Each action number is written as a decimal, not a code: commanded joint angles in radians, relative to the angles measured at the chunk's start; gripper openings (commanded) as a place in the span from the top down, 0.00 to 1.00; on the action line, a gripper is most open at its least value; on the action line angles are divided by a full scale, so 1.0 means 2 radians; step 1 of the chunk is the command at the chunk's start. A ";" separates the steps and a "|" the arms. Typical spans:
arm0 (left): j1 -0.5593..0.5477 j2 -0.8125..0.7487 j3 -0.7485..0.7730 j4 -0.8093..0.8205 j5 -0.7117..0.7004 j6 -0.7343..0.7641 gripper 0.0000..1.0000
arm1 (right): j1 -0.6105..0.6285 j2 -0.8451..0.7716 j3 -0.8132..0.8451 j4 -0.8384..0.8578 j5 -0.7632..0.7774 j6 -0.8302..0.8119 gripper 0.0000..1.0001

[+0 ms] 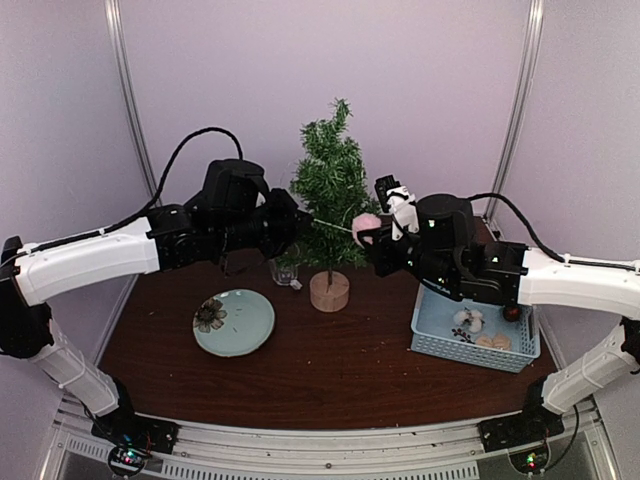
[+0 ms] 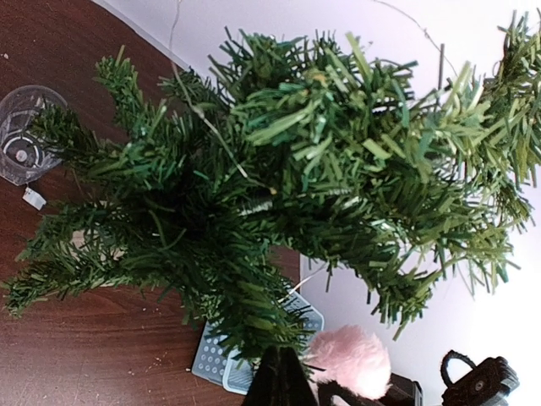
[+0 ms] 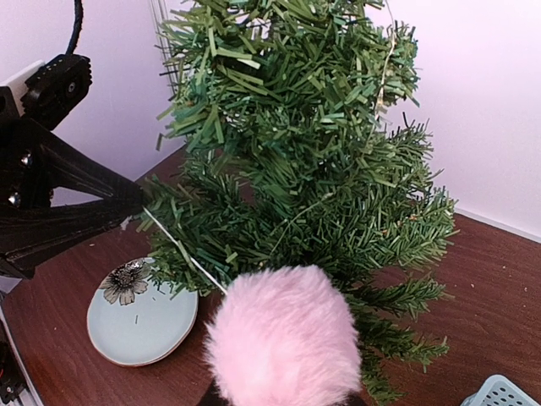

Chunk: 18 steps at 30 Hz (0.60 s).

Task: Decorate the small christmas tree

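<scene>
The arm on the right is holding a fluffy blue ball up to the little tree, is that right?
No, the fluffy ball in the right gripper is pink, not blue; the right wrist view shows it held up to the small christmas tree.

Small christmas tree (image 1: 335, 190) blocks centre; table (image 1: 330, 370) front seemingly free.

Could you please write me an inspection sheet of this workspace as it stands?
Surface: dark wooden table.
Job's things: small christmas tree upright on its stump; pink pompom beside its branches, thread stretched from it.
Clutter: flowered plate, glass, blue basket of ornaments.
Grippers: left gripper fingers shut on the thread; right gripper shut on the pink pompom.
Cables: black cable arching above each arm.
Surroundings: pale walls, metal posts.
</scene>
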 commanded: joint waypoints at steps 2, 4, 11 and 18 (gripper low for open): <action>0.014 -0.018 -0.017 0.028 -0.021 -0.017 1.00 | 0.000 -0.003 -0.008 -0.008 0.023 -0.005 1.00; 0.014 -0.017 -0.017 0.027 -0.021 -0.014 1.00 | 0.000 -0.002 -0.008 -0.009 0.021 -0.005 1.00; 0.014 -0.006 -0.009 0.052 0.009 0.017 1.00 | 0.000 0.007 0.003 -0.010 0.005 -0.009 1.00; 0.014 -0.022 -0.015 0.054 0.010 0.059 1.00 | 0.000 0.006 0.006 -0.008 0.000 -0.011 1.00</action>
